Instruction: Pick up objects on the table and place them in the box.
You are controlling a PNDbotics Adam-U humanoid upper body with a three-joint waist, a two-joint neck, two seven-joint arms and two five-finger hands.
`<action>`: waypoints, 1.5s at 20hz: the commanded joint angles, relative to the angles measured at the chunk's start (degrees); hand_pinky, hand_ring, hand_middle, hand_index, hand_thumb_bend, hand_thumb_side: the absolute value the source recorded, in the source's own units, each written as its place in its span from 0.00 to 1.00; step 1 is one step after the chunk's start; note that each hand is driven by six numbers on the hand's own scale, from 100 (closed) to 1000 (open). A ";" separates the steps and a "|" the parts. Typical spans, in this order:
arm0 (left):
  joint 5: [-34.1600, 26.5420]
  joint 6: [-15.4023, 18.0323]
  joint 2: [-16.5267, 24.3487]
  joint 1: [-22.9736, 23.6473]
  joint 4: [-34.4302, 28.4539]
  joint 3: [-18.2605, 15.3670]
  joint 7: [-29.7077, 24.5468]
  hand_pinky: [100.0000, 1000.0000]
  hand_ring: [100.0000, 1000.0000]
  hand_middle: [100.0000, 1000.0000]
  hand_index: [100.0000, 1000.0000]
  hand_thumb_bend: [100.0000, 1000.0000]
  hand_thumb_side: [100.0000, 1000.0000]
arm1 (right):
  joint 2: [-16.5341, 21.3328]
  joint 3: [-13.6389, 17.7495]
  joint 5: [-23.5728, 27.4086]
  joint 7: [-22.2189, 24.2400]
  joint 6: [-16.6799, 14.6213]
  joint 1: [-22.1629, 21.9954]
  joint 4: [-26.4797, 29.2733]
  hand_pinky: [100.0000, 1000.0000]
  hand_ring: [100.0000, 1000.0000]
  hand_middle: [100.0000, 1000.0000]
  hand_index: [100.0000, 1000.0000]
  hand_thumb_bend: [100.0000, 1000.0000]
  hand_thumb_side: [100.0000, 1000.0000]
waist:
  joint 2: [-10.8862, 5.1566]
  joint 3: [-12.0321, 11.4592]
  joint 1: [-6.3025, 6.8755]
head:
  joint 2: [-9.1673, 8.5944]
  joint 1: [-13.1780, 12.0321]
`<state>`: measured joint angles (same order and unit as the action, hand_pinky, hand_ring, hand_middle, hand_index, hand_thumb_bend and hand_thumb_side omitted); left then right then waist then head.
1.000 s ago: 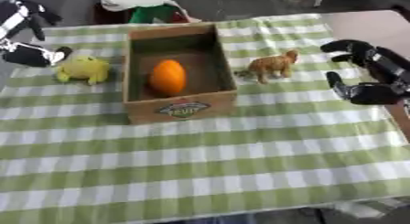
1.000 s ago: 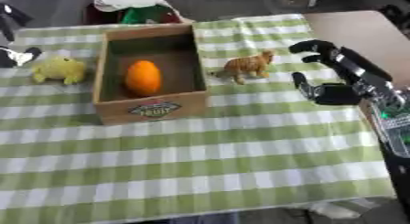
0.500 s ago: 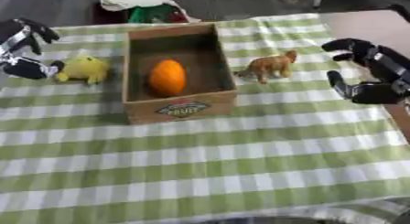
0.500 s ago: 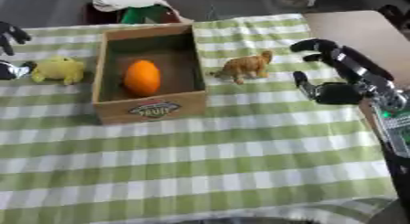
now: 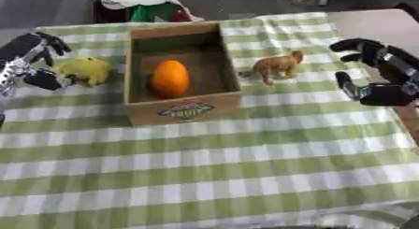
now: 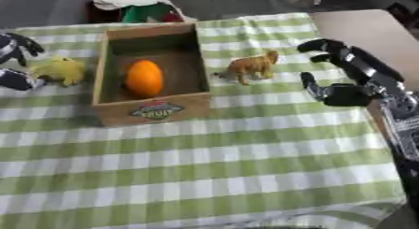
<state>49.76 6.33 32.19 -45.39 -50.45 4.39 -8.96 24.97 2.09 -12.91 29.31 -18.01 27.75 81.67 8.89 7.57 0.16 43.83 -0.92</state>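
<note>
You have a table with a green and white checked cloth (image 5: 245,176) in front of you. A brown cardboard box (image 5: 182,109) sits on it, a bit left of the middle and toward the far side. An orange ball-shaped thing (image 5: 170,77) lies inside the box, on its floor.

Your left hand (image 5: 29,60) is at the left edge of the table. Its fingers and thumb are spread apart and gently bent, and it holds nothing. The yellow toy (image 5: 86,69) sits on the cloth just beside that hand, between the hand and the left wall of the box. The thumb is very near the toy, but you cannot tell if it touches.

Your right hand (image 6: 348,78) is on the right side, over the edge of the cloth. Its fingers are spread wide with the thumb held below them, and it holds nothing too. The brown toy animal (image 5: 277,66) stands on its legs on the cloth, between the right wall of the box and your right hand. It is near the box and apart from the hand.
</note>
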 commanded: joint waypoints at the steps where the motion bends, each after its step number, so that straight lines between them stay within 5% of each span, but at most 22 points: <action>1: 2.63 -0.18 0.49 -1.63 -0.16 -1.01 2.52 0.70 0.50 0.62 0.75 0.38 0.03 | 1.36 0.30 0.50 0.13 -0.06 1.02 0.55 0.87 1.00 0.85 0.85 0.00 0.12 | -0.68 0.16 -0.06 | 0.29 -0.16; 11: 8.22 0.04 -0.74 -1.68 2.25 -1.10 5.29 0.70 0.54 0.65 0.77 0.37 0.03 | 1.34 0.19 0.48 0.38 -0.04 1.19 0.56 0.87 1.00 0.85 0.85 0.00 0.12 | -0.37 0.31 0.10 | 0.29 -0.13; 12: 8.42 0.15 -0.80 -1.49 2.51 -0.95 5.20 0.73 0.63 0.71 0.80 0.34 0.03 | 1.35 0.19 0.46 0.39 -0.02 1.20 0.56 0.87 1.00 0.85 0.85 0.00 0.12 | -0.33 0.33 0.12 | 0.29 -0.08; 22: 13.31 0.62 -1.10 -1.46 3.62 -1.10 1.27 0.75 0.70 0.76 0.82 0.27 0.00 | 1.41 0.17 0.41 0.54 0.04 1.22 0.48 0.87 1.00 0.85 0.85 0.00 0.13 | 0.04 0.35 0.16 | 0.29 0.08; 26: 15.10 -0.55 -1.33 -1.34 3.58 -1.58 3.18 0.69 0.57 0.63 0.75 0.19 0.00 | 1.42 0.20 0.34 0.49 0.07 1.23 0.44 0.87 1.00 0.85 0.85 0.00 0.13 | 0.11 0.36 0.10 | 0.29 0.15; 27: 15.23 -0.62 -1.39 -1.33 3.76 -1.60 3.48 0.66 0.49 0.52 0.67 0.07 0.00 | 1.42 0.20 0.33 0.48 0.07 1.23 0.43 0.87 1.00 0.85 0.85 0.00 0.13 | 0.11 0.36 0.09 | 0.29 0.16; 30: 15.49 -0.64 -1.48 -1.30 4.23 -1.64 4.05 0.65 0.47 0.49 0.64 0.03 0.00 | 1.40 0.21 0.33 0.49 0.05 1.22 0.44 0.87 1.00 0.85 0.85 0.00 0.13 | 0.12 0.36 0.08 | 0.29 0.17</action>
<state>64.83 5.75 29.74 -45.93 -46.10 3.28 -5.26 24.96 2.06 -12.90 29.74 -17.87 27.98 81.66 9.74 7.88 0.30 43.83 -0.84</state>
